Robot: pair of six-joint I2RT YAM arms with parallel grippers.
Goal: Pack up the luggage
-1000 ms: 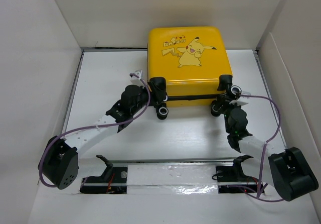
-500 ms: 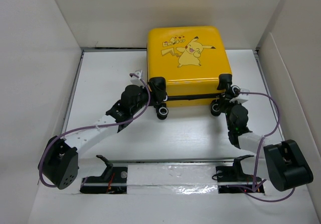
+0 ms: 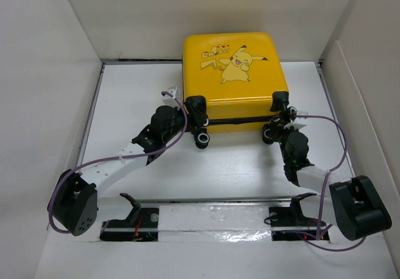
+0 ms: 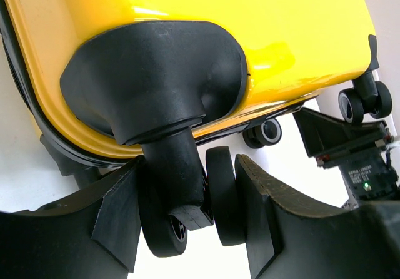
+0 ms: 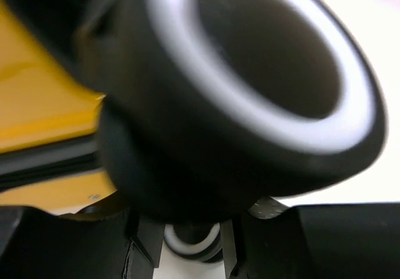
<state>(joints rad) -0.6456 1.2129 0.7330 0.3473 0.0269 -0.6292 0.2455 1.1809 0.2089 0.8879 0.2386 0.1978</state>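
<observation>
The luggage [image 3: 234, 72] is a yellow hard-shell suitcase with a Pikachu print. It lies flat and closed at the back of the table, black wheels toward me. My left gripper [image 3: 199, 129] is at the near-left wheel [image 3: 202, 141]. In the left wrist view the luggage [image 4: 250, 29] fills the top, and the left gripper [image 4: 187, 229] is shut on that twin wheel [image 4: 222, 197], one pad against each side. My right gripper [image 3: 276, 131] is at the near-right wheel. In the blurred right wrist view, a large wheel [image 5: 250, 91] hides most; the right gripper [image 5: 190, 254] is part open, with a small white-ringed wheel [image 5: 190, 241] showing between its fingers.
White walls enclose the table on the left, back and right [image 3: 350, 104]. A metal rail with two black brackets [image 3: 212, 201] runs along the near edge between the arm bases. The right arm's wrist [image 4: 350, 160] shows in the left wrist view, beside the far wheels.
The right arm's base has swung and its gripper has shifted slightly left at the near-right wheel. The luggage has nudged a little to the left and back. The left arm has stayed put.
</observation>
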